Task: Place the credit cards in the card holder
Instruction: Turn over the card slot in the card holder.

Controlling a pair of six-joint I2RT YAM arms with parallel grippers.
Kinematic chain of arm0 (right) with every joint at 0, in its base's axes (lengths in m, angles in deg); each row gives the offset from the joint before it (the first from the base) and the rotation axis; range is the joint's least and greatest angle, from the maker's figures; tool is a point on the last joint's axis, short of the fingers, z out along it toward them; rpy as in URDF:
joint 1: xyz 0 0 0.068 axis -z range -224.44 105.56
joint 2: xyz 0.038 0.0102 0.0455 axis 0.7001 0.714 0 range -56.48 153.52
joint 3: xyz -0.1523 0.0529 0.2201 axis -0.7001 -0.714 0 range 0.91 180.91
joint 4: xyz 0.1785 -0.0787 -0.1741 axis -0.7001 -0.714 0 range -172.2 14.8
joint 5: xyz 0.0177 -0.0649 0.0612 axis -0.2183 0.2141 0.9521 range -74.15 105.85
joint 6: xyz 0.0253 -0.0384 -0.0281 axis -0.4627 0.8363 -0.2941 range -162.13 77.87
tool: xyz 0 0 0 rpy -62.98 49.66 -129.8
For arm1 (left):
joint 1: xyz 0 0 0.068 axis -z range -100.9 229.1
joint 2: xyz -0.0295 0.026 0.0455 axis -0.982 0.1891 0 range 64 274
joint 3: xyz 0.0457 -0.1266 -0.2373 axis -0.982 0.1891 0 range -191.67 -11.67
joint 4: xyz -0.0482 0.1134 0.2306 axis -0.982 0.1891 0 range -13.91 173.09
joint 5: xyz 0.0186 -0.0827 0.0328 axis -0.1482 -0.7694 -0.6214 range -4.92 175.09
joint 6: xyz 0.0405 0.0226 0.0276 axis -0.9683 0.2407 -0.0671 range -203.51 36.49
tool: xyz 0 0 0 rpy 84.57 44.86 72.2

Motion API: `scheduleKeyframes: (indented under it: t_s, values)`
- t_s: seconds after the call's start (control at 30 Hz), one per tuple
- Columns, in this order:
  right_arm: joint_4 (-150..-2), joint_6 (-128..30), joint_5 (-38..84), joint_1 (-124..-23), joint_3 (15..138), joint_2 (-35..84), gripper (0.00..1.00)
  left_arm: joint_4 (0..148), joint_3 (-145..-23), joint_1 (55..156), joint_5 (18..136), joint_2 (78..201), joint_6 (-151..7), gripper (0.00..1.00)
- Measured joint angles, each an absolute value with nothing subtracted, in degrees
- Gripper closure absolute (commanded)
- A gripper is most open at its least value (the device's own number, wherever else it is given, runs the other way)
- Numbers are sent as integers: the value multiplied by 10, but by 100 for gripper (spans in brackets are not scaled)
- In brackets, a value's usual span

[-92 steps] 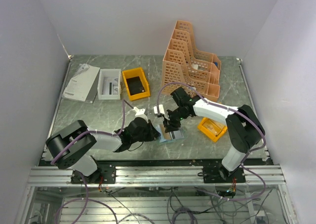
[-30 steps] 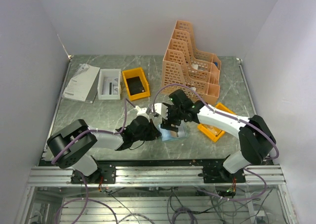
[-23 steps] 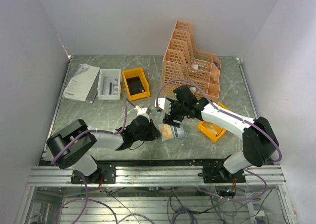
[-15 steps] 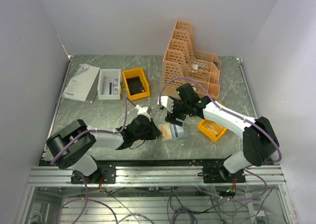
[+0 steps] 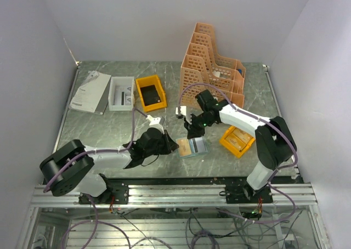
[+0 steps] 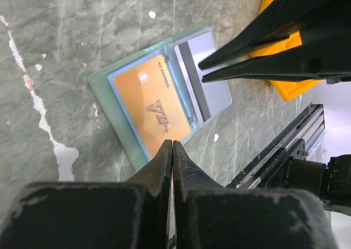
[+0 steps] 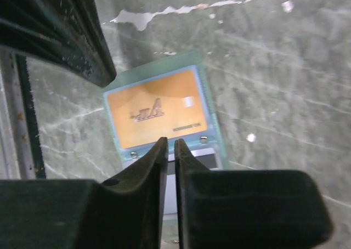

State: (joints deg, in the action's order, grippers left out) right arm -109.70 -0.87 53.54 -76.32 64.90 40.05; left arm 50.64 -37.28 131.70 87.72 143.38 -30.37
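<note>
The card holder [image 5: 192, 147] lies opened flat on the table [image 5: 109, 128], front centre. One card [image 6: 153, 103] sits in its left half and a second card [image 6: 204, 76] in its right half. The left gripper [image 5: 174, 145] is just beside its left edge, and the right gripper [image 5: 192, 133] is just behind it. A bin [image 5: 236, 141] lies to its right. A rack [image 5: 211, 68] stands behind.

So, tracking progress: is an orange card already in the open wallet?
Yes, the orange card lies flat inside the opened card holder.

Grey-green marbled tabletop [image 5: 93, 129], plain white walls [image 5: 137, 18] on three sides, aluminium rail [image 5: 175, 194] along near edge
</note>
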Motion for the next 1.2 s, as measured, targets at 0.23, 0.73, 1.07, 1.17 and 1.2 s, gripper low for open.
scheduleKeyframes:
  t_s: [0.23,0.73,1.07,1.17,1.2]
  values:
    - [-1139,5,557,-764,657,463,100,498,-349,1317,884,1431,-298,90]
    - [-1140,-15,527,-777,662,503,100,486,-349,1317,891,1466,-289,91]
    - [-1142,-23,523,-779,665,505,100,515,-373,1317,900,1477,-293,93]
    - [-1142,-23,523,-779,665,505,100,519,-382,1317,900,1488,-295,93]
    - [-1142,-23,523,-779,665,505,100,523,-386,1317,900,1492,-296,93]
